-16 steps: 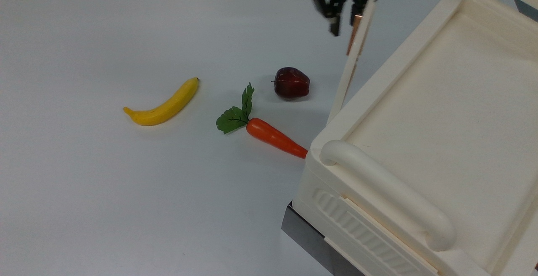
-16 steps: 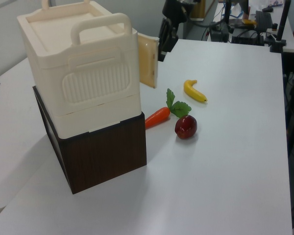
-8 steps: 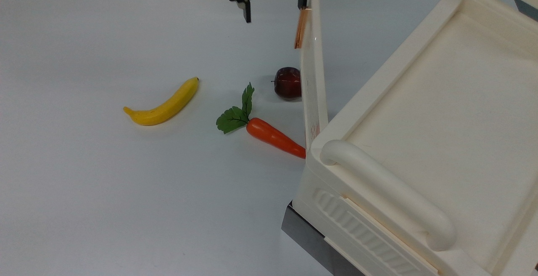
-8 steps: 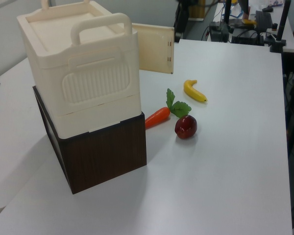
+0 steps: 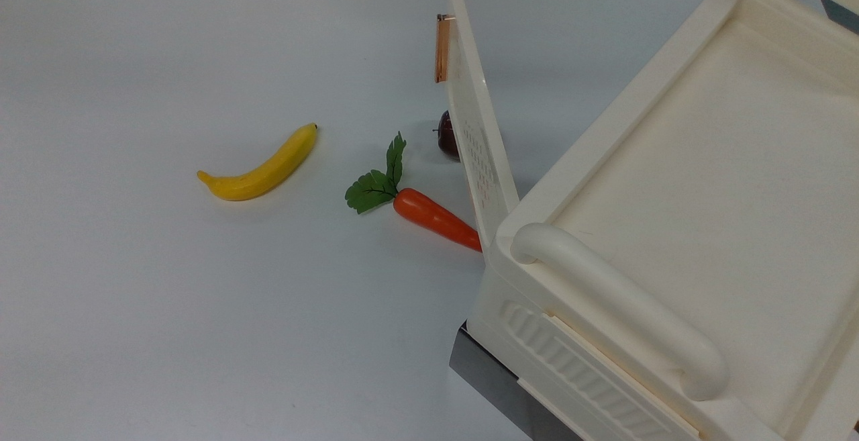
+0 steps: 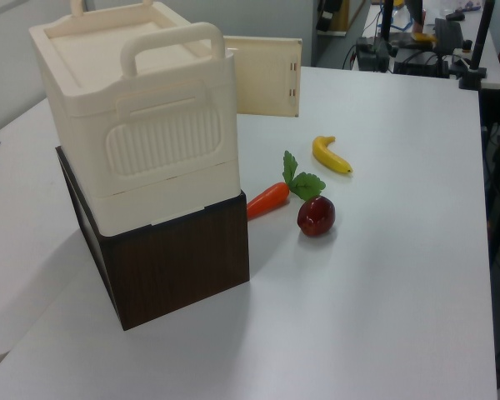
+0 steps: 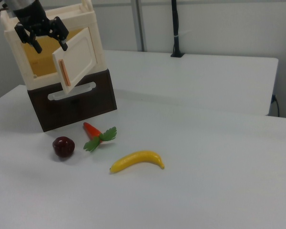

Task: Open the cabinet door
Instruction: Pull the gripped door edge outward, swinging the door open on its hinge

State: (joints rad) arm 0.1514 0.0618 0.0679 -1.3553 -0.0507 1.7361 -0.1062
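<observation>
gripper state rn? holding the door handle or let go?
Gripper: open, holding nothing, above the copper handle of the open cabinet door.

A white table (image 7: 219,143) stands before pale wall panels (image 7: 219,26), possibly partitions.

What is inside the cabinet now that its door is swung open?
In the right view, past the cabinet door, the opening shows a bare yellowish interior with nothing visible in it. The door panel and the gripper cover part of the opening, so the rest cannot be checked.
</observation>
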